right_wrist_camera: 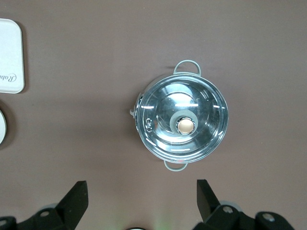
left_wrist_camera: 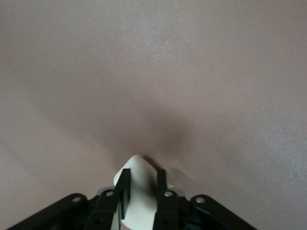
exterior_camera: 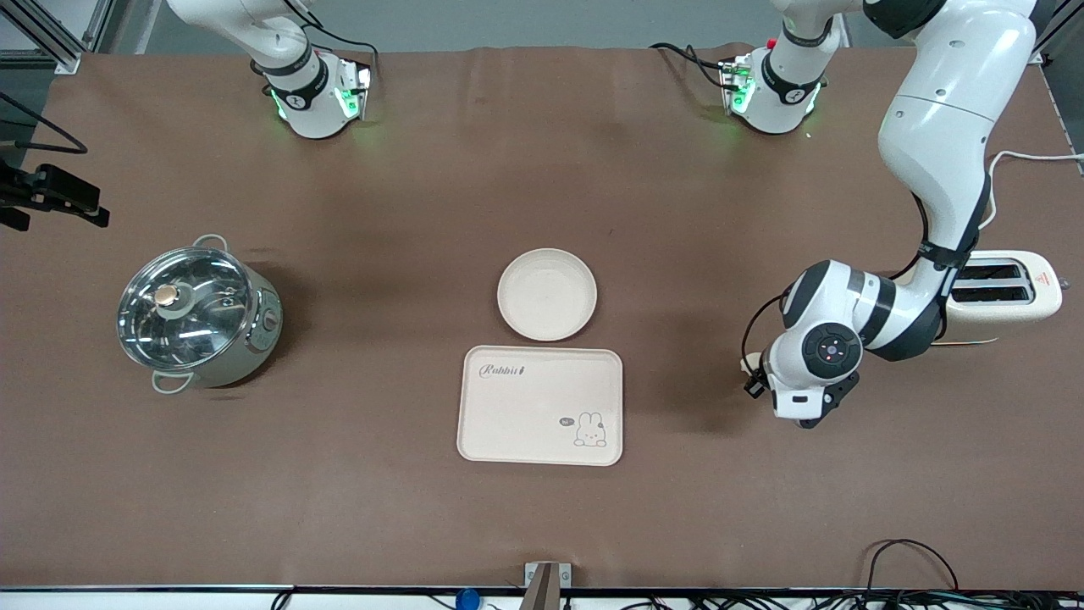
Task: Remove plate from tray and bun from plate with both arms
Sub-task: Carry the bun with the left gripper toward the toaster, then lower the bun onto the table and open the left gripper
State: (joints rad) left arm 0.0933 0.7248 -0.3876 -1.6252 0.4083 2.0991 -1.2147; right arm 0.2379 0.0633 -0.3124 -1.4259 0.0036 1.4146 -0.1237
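Observation:
The round cream plate (exterior_camera: pixel 547 294) lies empty on the brown table, just farther from the front camera than the rabbit tray (exterior_camera: pixel 540 405). My left gripper (exterior_camera: pixel 754 379) is low over the table between the tray and the toaster. In the left wrist view it (left_wrist_camera: pixel 143 175) is shut on the pale cream bun (left_wrist_camera: pixel 140 203), whose tip sticks out past the fingers close to the table top. My right gripper (right_wrist_camera: pixel 141 187) is at the left edge of the front view. It is open and empty, high over the table beside the pot (right_wrist_camera: pixel 183 123). A sliver of the plate (right_wrist_camera: pixel 2 127) shows at the edge of that view.
A steel pot with a glass lid (exterior_camera: pixel 196 312) stands toward the right arm's end. A cream two-slot toaster (exterior_camera: pixel 1003 288) stands toward the left arm's end, partly under the left arm. The tray corner (right_wrist_camera: pixel 9 55) shows in the right wrist view.

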